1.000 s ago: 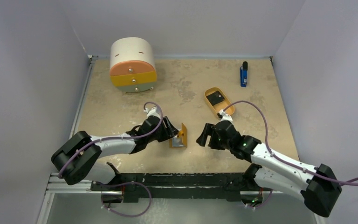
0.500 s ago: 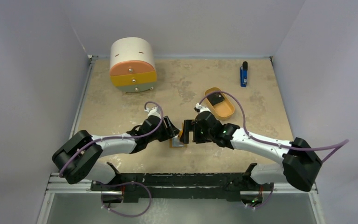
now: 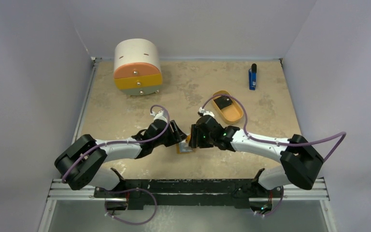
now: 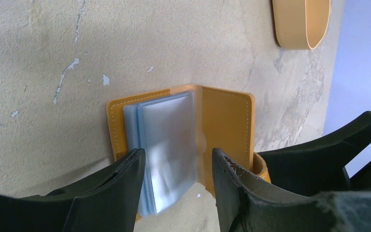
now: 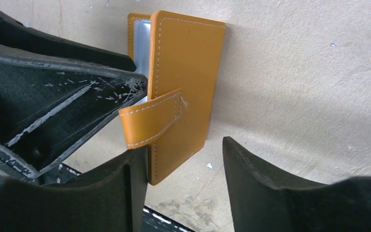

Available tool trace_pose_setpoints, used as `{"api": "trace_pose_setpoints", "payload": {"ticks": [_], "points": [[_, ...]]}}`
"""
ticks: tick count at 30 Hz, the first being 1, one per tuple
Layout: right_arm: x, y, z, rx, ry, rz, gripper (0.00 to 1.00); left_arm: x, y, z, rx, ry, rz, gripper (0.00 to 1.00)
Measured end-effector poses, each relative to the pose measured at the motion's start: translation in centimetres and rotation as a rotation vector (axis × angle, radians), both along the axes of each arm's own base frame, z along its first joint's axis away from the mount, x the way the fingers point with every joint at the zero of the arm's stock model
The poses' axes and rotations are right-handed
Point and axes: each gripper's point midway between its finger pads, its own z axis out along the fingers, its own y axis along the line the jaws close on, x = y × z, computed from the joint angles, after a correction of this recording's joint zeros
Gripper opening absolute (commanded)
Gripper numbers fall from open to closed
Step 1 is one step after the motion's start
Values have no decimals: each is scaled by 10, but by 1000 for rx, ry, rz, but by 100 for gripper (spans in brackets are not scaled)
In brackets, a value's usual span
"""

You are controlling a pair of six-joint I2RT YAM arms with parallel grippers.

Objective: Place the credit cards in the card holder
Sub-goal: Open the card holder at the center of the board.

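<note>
The orange card holder (image 3: pixel 186 144) stands half open on the table between both grippers. In the left wrist view its grey-blue clear pockets (image 4: pixel 166 140) lie on one flap and the other orange flap (image 4: pixel 227 121) is raised. My left gripper (image 4: pixel 178 162) is open, its fingers either side of the pockets. My right gripper (image 5: pixel 183 150) is open around the raised flap's outer side (image 5: pixel 186 72), its left finger touching the flap under the strap (image 5: pixel 149 121). One black credit card (image 3: pixel 224 102) lies in the tan oval tray. No other card shows.
The tan oval tray (image 3: pixel 235 116) sits behind the right arm and also shows in the left wrist view (image 4: pixel 299 24). A round drawer cabinet (image 3: pixel 137 67) stands at the back left. A blue-and-black stick (image 3: pixel 253 77) lies at the back right.
My right arm has swung left from beside the tray to the card holder's raised flap. The left arm and the card holder have stayed put.
</note>
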Motion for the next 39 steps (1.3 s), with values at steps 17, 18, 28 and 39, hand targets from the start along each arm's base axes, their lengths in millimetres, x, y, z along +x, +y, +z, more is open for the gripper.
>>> {"api": "trace_pose_setpoints", "payload": {"ticks": [17,18,28,39], "points": [[1,-30,-35,21,12,-144,0,0,4,14,-9,-24,15,53],[1,-31,-35,39,9,-150,0,0,5,17,-11,-29,18,53],[-2,-35,-35,145,-9,-204,0,-1,13,16,23,-33,30,52],[-9,-41,-43,290,8,-271,0,-5,26,2,115,-25,21,52]]}}
